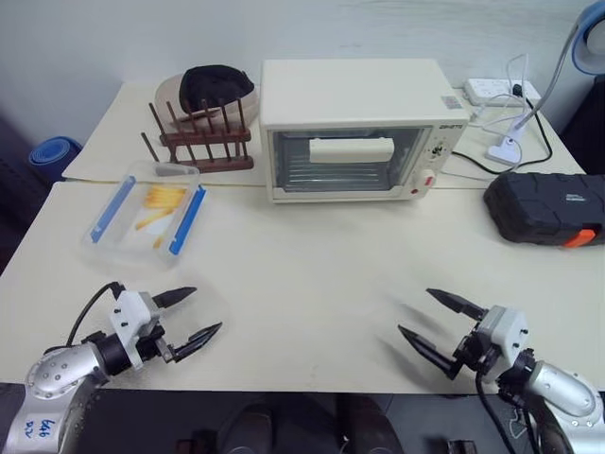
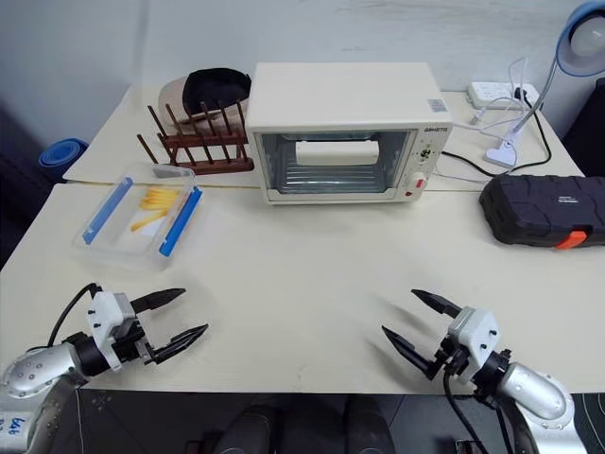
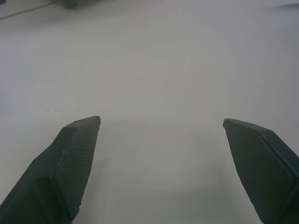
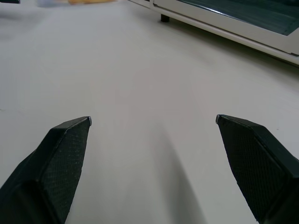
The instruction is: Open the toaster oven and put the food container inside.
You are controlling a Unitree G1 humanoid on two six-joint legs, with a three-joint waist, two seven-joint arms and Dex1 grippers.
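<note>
The cream-white toaster oven (image 1: 354, 128) stands at the back middle of the table with its glass door shut and the bar handle (image 1: 351, 149) across the top of the door. To its left, nearer the table's left edge, lies the clear food container (image 1: 146, 210) with two blue clips and yellow strips inside. My left gripper (image 1: 197, 314) hovers open over the front left of the table, well short of the container. My right gripper (image 1: 428, 311) is open at the front right, with nothing between its fingers. The oven's lower front edge (image 4: 224, 25) appears in the right wrist view.
A wooden rack (image 1: 201, 139) and a tan bowl with black contents (image 1: 210, 90) stand behind the container. A black ridged case with an orange tab (image 1: 548, 208) lies at the right. A power strip (image 1: 499, 91) and cables sit at the back right.
</note>
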